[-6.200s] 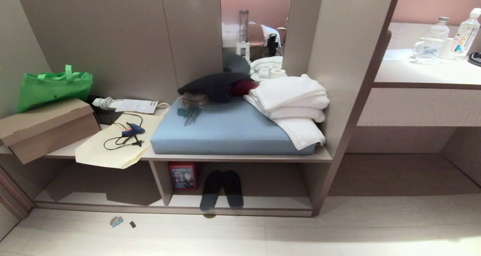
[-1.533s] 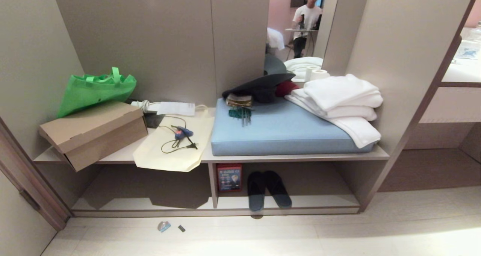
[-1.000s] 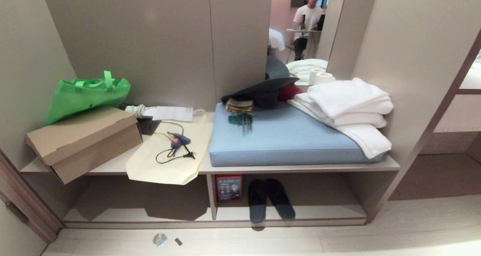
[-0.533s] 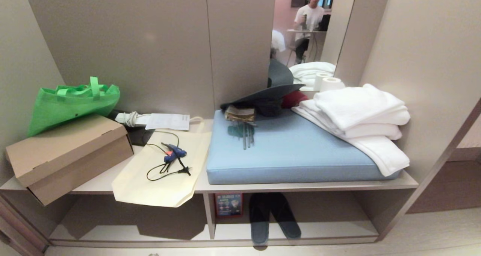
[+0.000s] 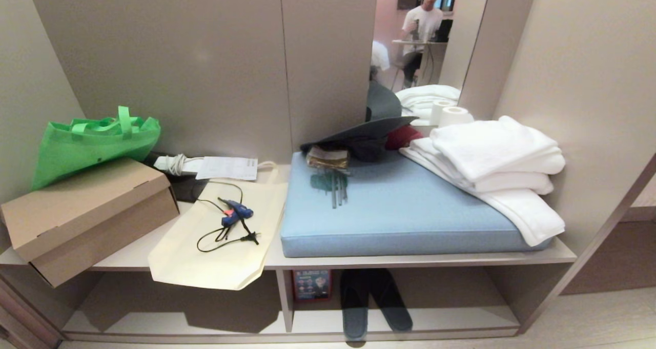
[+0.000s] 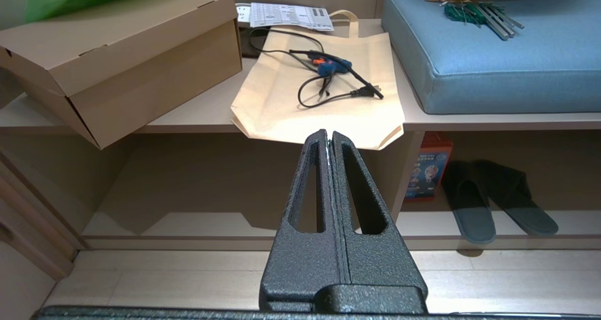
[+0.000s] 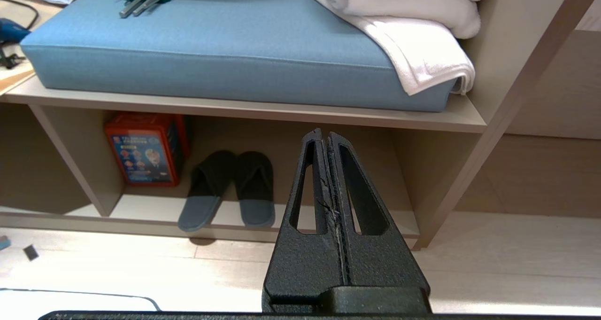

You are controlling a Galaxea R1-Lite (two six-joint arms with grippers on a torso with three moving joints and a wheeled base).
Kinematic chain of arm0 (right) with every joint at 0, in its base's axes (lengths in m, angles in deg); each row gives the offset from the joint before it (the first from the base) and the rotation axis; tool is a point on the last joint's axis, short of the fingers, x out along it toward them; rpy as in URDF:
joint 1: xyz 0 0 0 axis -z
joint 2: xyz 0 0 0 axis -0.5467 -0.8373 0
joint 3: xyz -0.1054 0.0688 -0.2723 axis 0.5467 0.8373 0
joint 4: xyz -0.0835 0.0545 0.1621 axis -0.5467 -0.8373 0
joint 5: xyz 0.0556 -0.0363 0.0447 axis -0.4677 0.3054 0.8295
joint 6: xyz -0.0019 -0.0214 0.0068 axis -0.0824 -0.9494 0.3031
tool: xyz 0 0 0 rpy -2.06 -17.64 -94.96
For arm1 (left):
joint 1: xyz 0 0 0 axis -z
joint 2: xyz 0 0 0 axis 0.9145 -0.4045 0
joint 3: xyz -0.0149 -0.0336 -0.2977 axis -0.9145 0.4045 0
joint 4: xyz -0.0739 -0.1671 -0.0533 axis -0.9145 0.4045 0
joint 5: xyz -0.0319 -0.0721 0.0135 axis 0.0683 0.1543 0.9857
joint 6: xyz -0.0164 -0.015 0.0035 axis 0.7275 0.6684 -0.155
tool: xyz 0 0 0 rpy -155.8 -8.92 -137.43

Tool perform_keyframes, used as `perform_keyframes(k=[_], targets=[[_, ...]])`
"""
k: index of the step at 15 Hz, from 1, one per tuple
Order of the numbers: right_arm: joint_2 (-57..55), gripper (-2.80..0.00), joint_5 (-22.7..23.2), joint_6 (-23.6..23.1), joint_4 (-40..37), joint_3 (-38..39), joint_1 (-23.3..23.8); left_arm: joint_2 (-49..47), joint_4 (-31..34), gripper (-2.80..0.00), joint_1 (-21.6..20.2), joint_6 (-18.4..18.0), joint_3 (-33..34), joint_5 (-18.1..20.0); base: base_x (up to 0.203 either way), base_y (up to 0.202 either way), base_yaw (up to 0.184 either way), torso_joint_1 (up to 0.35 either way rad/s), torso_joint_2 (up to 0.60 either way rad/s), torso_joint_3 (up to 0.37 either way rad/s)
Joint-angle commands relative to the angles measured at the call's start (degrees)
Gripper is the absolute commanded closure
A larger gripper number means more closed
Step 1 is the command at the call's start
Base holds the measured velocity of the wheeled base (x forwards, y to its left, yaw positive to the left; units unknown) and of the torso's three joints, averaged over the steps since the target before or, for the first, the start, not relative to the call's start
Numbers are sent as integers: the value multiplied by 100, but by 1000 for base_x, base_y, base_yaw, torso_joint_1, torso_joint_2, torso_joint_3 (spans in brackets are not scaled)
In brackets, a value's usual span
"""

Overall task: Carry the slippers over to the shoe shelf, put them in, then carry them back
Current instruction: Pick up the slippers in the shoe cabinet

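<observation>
Left black textured gripper (image 6: 328, 139) fingers pressed together, empty; right gripper (image 7: 325, 136) likewise, both before low taupe wooden shoe shelf (image 7: 300, 219) holding dark grey fabric slippers (image 7: 230, 188).

**Cloth, board and grainy metal**

The slippers (image 7: 228, 188) look like matt soft cloth. The shelf (image 7: 300, 219) is smooth matt wood. The cushion (image 5: 405, 210) is woven fabric, the box (image 5: 87, 210) plain cardboard. Both pincers, left (image 6: 328, 139) and right (image 7: 324, 139), show a rough, grainy black coat.
</observation>
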Motion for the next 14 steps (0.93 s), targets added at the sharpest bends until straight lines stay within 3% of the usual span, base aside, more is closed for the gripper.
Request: perform_keyframes(k=[1, 7, 14], targets=[[-4, 0, 2, -4, 3, 2, -2, -7, -3, 0, -2, -9, 44, 0, 0, 0, 0, 0, 0, 0], [-4, 0, 2, -4, 3, 2, -2, -7, 5, 0, -2, -9, 44, 0, 0, 0, 0, 0, 0, 0], [-4, 0, 2, 14, 3, 2, -2, -7, 5, 0, -2, -9, 44, 0, -181, 0, -1, 2, 3, 1]])
